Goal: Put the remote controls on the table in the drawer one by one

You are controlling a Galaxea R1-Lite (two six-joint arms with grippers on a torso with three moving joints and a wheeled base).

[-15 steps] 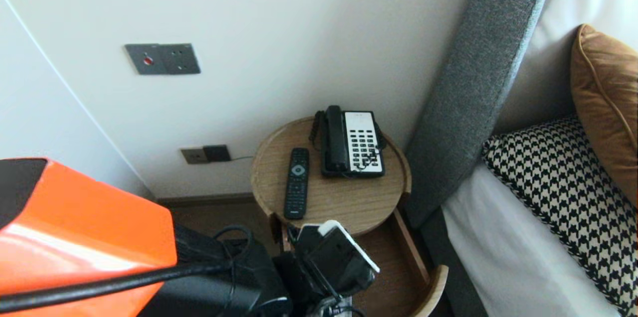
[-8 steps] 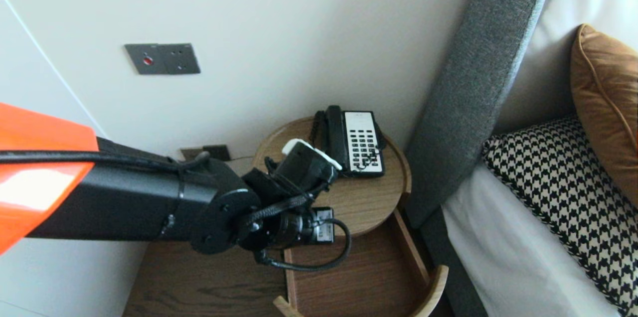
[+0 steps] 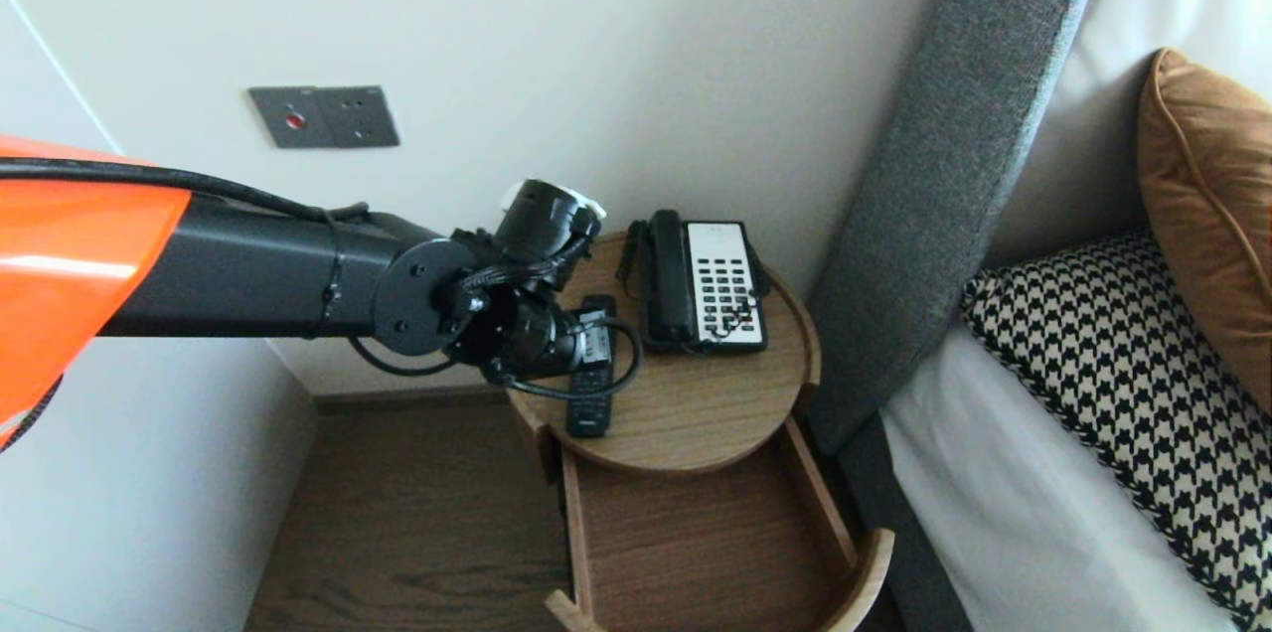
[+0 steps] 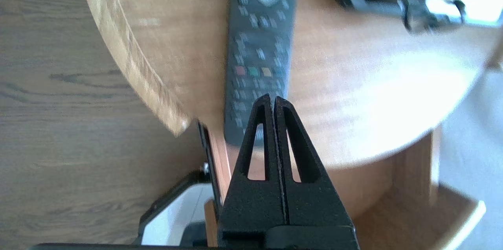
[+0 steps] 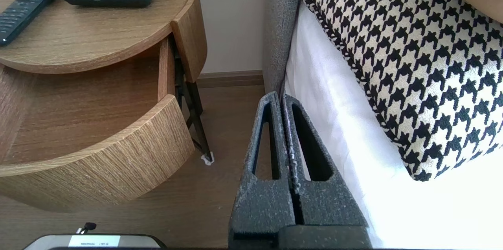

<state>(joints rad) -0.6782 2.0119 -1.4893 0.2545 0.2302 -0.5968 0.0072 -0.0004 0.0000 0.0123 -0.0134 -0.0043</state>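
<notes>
Left arm reaches in from the left, across the round bedside desk [image 3: 696, 458]. Left claw [image 4: 274, 98] points down over the lower end of the black remote control [image 3: 588, 410], fingers pressed together, nothing between them. Whether the tips touch the remote cannot be told; from the head view the wrist looks to sit above it.

Remote lies flat on the desk top, near the left rim, long axis running from the front edge toward the wall. Just beside it, on the wall side and to the right, a corded telephone [image 3: 701, 284] with handset in its cradle. Under the desk top the drawer [image 3: 686, 553] stands pulled out toward the robot.

Right claw [image 5: 283, 96] parked low over the floor, beside the bed [image 5: 334, 144], fingers pressed together and holding nothing. A houndstooth pillow [image 3: 1123, 384] lies on the bed.

Progress, as judged: the approach to the remote is made and the drawer is open. No grip taken yet, and the shut fingers would have to spread before one. Remote not lifted.
</notes>
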